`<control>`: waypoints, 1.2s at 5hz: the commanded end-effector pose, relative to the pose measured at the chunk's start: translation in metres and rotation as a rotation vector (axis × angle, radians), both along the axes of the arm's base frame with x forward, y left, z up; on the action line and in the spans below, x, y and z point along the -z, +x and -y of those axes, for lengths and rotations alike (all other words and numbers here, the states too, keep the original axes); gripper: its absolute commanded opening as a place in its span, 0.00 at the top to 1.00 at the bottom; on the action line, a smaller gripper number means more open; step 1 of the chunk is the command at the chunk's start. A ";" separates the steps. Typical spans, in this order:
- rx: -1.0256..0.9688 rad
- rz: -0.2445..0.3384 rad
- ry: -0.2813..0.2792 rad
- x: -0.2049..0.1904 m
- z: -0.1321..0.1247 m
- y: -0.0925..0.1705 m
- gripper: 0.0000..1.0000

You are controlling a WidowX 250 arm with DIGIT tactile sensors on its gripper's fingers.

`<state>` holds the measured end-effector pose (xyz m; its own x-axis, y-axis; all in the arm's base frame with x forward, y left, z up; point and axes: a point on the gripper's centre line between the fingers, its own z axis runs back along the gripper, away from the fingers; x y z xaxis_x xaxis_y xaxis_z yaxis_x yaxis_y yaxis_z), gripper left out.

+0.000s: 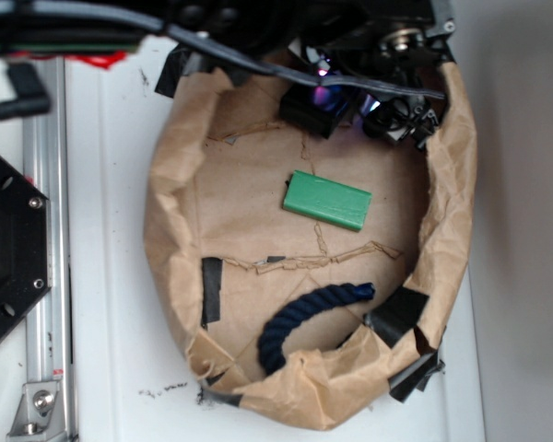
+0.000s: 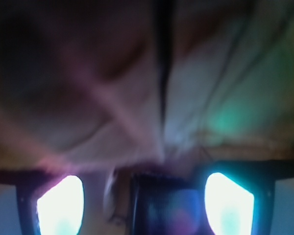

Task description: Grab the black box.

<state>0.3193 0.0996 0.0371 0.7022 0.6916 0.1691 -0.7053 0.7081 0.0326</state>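
we see the black box (image 1: 315, 108) at the far edge of the brown paper nest (image 1: 170, 198), tucked under the arm's dark hardware, w/ a purple glow on its top. the gripper (image 1: 336, 92) sits right over it in the exterior view, but the fingertips are lost in clutter there.

the wrist view settles it: the black box (image 2: 166, 208) lies between the two glowing pads (image 2: 60, 205), low in frame, nearer the right-hand pad than the left one. so the claw is spread apart, straddling the box, w/ a visible gap on the left side & little or none on the other. whether either pad touches it we can't tell, too blurry.

the box looks about square, so no long axis worth aligning to. we judge the approach done; next move is prob. just closing, maybe after a slight shift to centre the box.

the green block (image 1: 327, 199) & dark blue rope (image 1: 300, 322) lie well apart, toward the nest's middle & near rim, out of the way.
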 end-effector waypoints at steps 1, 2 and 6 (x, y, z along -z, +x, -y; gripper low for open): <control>0.032 0.034 -0.028 -0.019 -0.002 -0.037 0.00; 0.059 0.033 -0.052 -0.033 0.004 -0.058 0.00; 0.026 0.043 -0.021 -0.034 0.003 -0.063 0.00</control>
<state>0.2593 0.0783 0.0607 0.7283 0.6690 0.1486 -0.6766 0.7364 0.0011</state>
